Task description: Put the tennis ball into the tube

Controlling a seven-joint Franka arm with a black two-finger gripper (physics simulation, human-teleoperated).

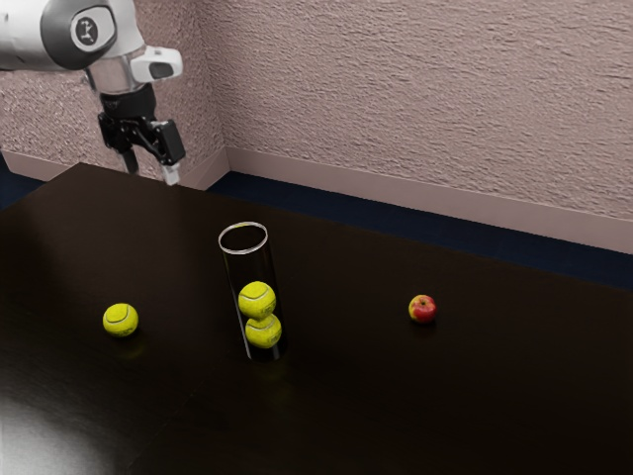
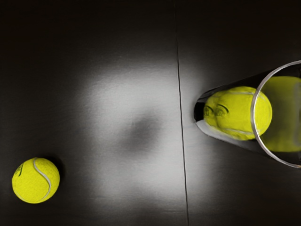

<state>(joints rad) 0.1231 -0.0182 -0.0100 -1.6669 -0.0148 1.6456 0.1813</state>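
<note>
The loose yellow-green tennis ball [image 1: 121, 320] rests on the dark, glossy worktop [image 1: 346, 396], below the black two-finger gripper [image 1: 149, 170] and well apart from it. The gripper's fingers stand parted with nothing between them. Toward the exterior view's right from the ball stands a clear, upright cylindrical tube [image 1: 244, 277], holding two stacked tennis balls [image 1: 258, 301].

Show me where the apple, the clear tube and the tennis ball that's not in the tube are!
Apple [image 1: 422, 309]: exterior view, its red side.
Clear tube [image 1: 243, 250]: exterior view, its top rim.
Loose tennis ball [image 2: 36, 181]: wrist view, its middle.
</note>
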